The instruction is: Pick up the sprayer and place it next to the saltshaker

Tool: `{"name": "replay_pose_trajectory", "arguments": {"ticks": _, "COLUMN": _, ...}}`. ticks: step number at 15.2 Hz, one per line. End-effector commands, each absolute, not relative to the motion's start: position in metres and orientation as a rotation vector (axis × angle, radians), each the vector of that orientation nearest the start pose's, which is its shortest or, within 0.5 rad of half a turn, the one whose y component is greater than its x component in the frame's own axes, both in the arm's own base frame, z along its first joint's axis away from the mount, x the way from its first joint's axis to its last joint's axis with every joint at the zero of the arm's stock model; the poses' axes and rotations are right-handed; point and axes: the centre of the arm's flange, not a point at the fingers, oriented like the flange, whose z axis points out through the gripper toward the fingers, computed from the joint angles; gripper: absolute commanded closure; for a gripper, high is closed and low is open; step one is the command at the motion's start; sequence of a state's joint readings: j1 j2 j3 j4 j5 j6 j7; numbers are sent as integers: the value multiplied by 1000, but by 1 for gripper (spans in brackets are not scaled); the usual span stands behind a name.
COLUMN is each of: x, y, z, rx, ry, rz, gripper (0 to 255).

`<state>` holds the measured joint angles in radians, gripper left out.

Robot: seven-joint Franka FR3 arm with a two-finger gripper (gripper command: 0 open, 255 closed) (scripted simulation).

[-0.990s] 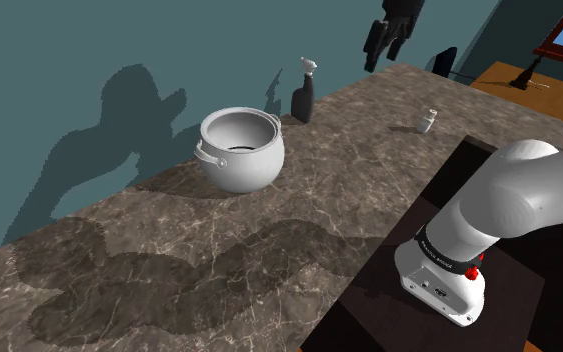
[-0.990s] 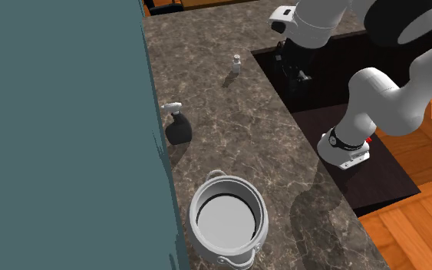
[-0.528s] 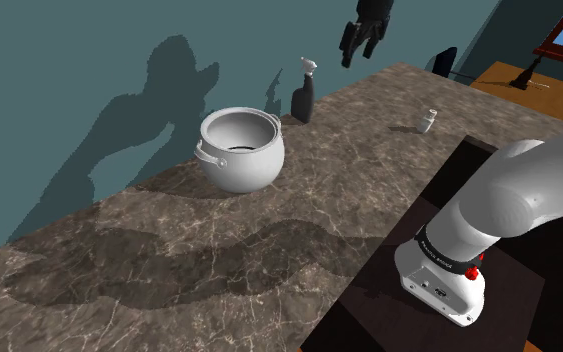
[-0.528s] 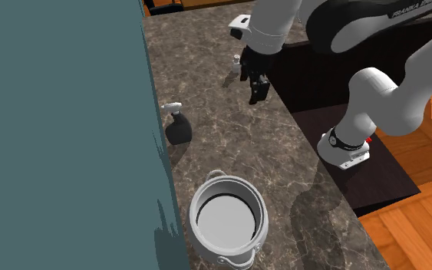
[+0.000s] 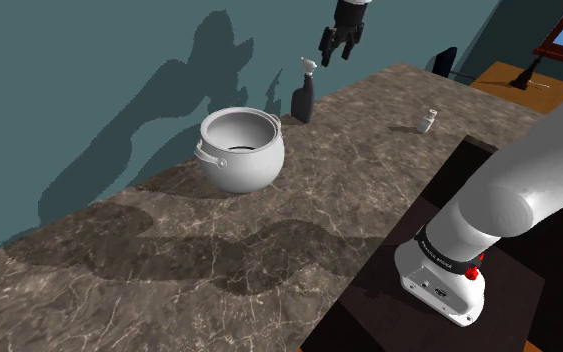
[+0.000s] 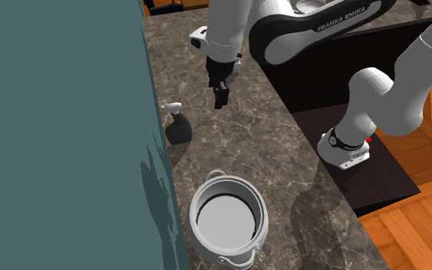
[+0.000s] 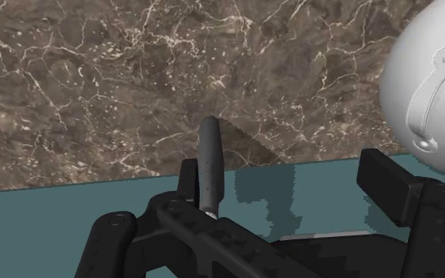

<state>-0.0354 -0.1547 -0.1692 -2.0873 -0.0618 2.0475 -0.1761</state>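
The gripper (image 5: 336,45) hangs empty, fingers spread, high over the counter. The dark sprayer (image 5: 303,96) stands upright below it, seemingly a little nearer the teal wall (image 5: 89,60).

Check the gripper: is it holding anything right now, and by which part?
Nothing is held. The gripper hangs in the air with its fingers apart, and the sprayer stands on the counter, untouched.

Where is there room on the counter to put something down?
Bare counter lies between the sprayer and the saltshaker, and a wider stretch between the pot and the stand. It is tighter between pot and sprayer, by the wall.
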Motion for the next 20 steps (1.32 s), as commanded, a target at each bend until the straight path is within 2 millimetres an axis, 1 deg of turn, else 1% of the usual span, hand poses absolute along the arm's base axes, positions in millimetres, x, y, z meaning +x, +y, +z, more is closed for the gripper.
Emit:
{"name": "replay_pose_trajectory", "arguments": {"ticks": 1, "x": 531, "y": -123, "z": 493, "rx": -3181, "ry": 12, "rz": -180, "gripper": 0}}
{"name": "replay_pose_trajectory", "arguments": {"ticks": 9, "x": 619, "y": -164, "z": 459, "rx": -3148, "ry": 40, "rz": -224, "gripper": 0}}
{"name": "replay_pose_trajectory", "arguments": {"ticks": 10, "x": 628, "y": -168, "z": 456, "rx": -3145, "ry": 43, "rz": -229, "gripper": 0}}
{"name": "replay_pose_trajectory", "arguments": {"ticks": 17, "x": 633, "y": -169, "z": 419, "rx": -3145, "ry": 43, "rz": -229, "gripper": 0}}
{"name": "replay_pose_trajectory", "arguments": {"ticks": 18, "x": 633, "y": -169, "z": 416, "rx": -3145, "ry": 43, "rz": -229, "gripper": 0}}
{"name": "replay_pose_trajectory", "arguments": {"ticks": 20, "x": 633, "y": -169, "z": 416, "rx": -3145, "ry": 43, "rz": -229, "gripper": 0}}
